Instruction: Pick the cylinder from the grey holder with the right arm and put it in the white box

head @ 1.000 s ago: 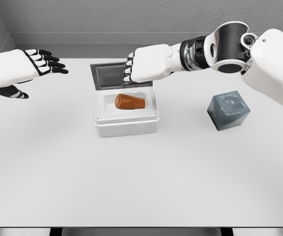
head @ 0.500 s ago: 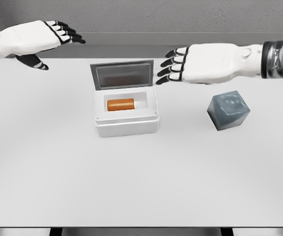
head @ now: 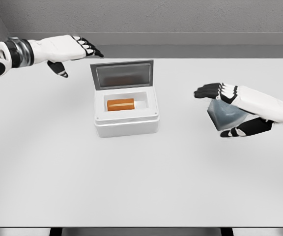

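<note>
White table (head: pixel 131 182) spanning the view. At its centre, white box (head: pixel 127 114) with lid (head: pixel 122 74) raised at the back. Left hand (head: pixel 65 48) over the far left edge, fingers straight and spread, holding nothing. Right hand (head: pixel 242 105) extended above the grey holder (head: pixel 225 117), fingers apart, empty, partly covering it. Inside the box, lying on its side, orange cylinder (head: pixel 120 104).

Orange cylinder (head: pixel 120 104), white box (head: pixel 127 126), seemingly grey holder (head: pixel 225 117)
</note>
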